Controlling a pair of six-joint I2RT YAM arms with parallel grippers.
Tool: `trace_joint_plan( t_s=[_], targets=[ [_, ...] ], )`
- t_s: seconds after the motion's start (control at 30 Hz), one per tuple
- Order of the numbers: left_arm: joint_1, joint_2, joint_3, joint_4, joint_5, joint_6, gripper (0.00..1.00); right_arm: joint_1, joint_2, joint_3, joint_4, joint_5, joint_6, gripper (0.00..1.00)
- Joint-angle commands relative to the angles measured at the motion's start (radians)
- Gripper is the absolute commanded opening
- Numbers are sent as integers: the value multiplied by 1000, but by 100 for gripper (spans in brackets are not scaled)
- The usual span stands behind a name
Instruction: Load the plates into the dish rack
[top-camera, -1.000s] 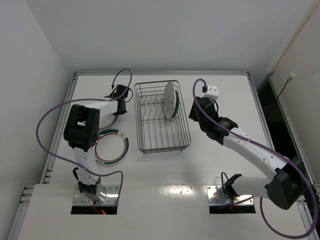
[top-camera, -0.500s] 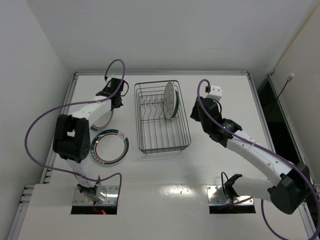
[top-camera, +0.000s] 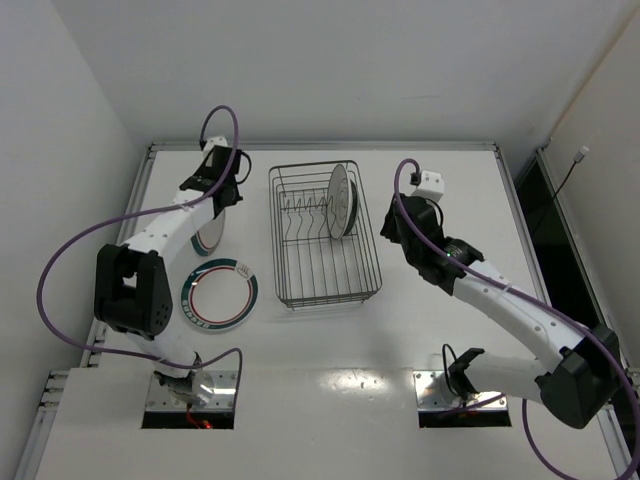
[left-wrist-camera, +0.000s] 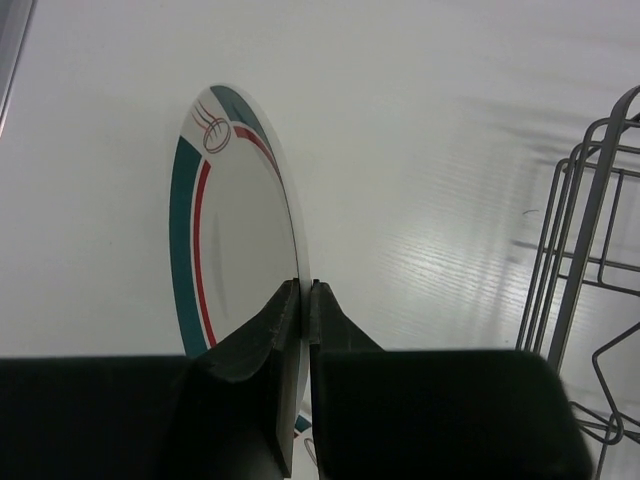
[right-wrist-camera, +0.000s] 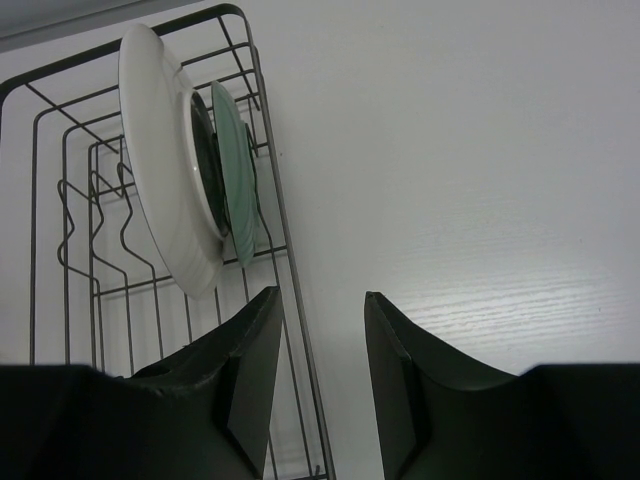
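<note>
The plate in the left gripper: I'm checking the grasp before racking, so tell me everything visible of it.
The plate is round, glossy white, seemingly ceramic, with a teal rim band, a thin red line and a small motif. The left gripper pinches its rim, holding it steeply tilted, left of the dish rack. Whether it touches the table is unclear.

No lettering, brand, number or sign can be read in any view. The round white plate with a green-banded rim (left-wrist-camera: 235, 230), seen close on edge, bears only a small red line emblem (left-wrist-camera: 213, 133) and coloured stripes. The second green-banded plate (top-camera: 220, 297) has rim marks too small to tell
</note>
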Motion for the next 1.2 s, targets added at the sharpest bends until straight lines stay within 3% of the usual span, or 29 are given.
trace_joint_plan(
  t_s=[0.0, 0.23, 0.47, 0.6, 0.83, 1.03, 1.17],
  targets=[
    [9, -81, 91, 18, -5, 6, 0, 3, -20, -2, 42, 6, 16, 35],
    [9, -157, 210, 0, 70, 26, 0, 3, -20, -22, 51, 15, 28, 35],
    [9, -241, 275, 102, 402, -72, 0, -8, -20, -42, 60, 6, 47, 35],
    [-1, -279, 275, 255, 548, -164, 0, -26, -20, -60, 69, -29, 56, 35],
    [-45, -289, 132, 574, 715, -369, 0, -57, -20, -80, 89, -51, 56, 35],
    [-85, -289, -33, 831, 748, -561, 0, -86, -38, -99, 100, -71, 56, 35],
    [-117, -289, -104, 892, 730, -626, 0, -109, -47, -117, 109, -94, 56, 35]
  ],
)
